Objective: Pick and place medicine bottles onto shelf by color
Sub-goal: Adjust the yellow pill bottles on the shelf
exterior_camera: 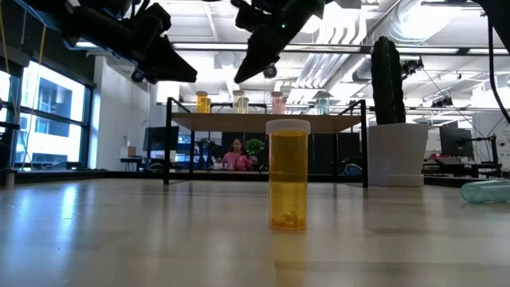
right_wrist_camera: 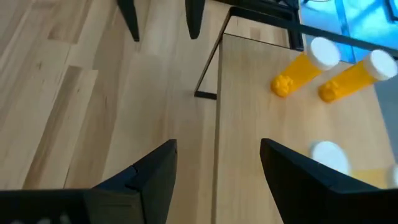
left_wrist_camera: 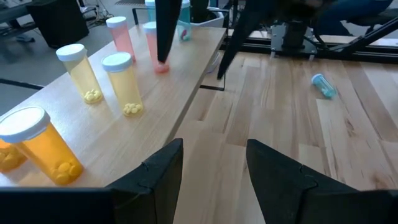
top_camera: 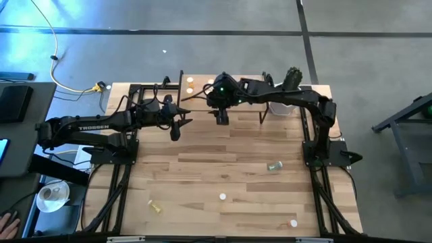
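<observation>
Medicine bottles are split between the shelf (left_wrist_camera: 180, 87) and the bench (top_camera: 229, 169). On the shelf, bottles stand upright in colour groups: orange bottles (left_wrist_camera: 43, 146) at one end, yellow bottles (left_wrist_camera: 124, 84) next, then pink bottles (left_wrist_camera: 119, 36), with a pale green one barely visible at the far end in the low view. This ordering is consistent with sorting by colour along the board.

Still on the bench: an orange bottle (exterior_camera: 288, 174) standing upright well in front of the shelf, a green bottle (top_camera: 273, 165) lying on its side nearer the right arm's base, a yellow bottle (top_camera: 156, 206) lying near the front left, and one other small white-capped item towards the front, too small to identify by colour.

Both grippers are empty. The left gripper (left_wrist_camera: 211, 165) hangs above the shelf's near edge at the orange end, fingers partly spread with nothing between them. The right gripper (right_wrist_camera: 217, 168) hangs over the same edge further along, jaws partly open, nothing held.

Judgement: neither arm is carrying stock, so a placement looks complete and the next pick is due. Lying bottles will roll if nudged; the upright orange one is the easier grasp.
</observation>
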Controlling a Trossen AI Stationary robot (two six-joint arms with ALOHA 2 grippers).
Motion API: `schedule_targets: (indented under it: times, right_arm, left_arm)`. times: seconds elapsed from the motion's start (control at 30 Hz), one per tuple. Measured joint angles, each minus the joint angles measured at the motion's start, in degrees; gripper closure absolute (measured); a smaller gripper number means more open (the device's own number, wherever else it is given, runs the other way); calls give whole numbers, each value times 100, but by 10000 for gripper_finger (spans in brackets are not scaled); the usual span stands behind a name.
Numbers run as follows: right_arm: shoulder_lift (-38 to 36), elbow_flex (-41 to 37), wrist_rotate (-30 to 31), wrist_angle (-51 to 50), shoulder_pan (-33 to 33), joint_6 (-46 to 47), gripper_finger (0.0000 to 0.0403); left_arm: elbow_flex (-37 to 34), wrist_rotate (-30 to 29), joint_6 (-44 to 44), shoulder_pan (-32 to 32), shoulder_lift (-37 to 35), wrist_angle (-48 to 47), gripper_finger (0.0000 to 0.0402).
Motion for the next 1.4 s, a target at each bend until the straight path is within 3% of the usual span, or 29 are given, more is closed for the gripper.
schedule_targets:
  times: [0.63, 0.9, 1.4]
  right_arm:
    - [50, -935, 566, 1506, 10, 769, 181]
    - [63, -962, 1036, 1529, 4, 793, 181]
    - [63, -962, 1333, 1528, 4, 800, 181]
  left_arm:
    - [0, -1, 4, 1, 0, 0, 234]
    - [0, -1, 4, 1, 0, 2, 234]
    - [0, 0, 4, 1, 0, 2, 234]
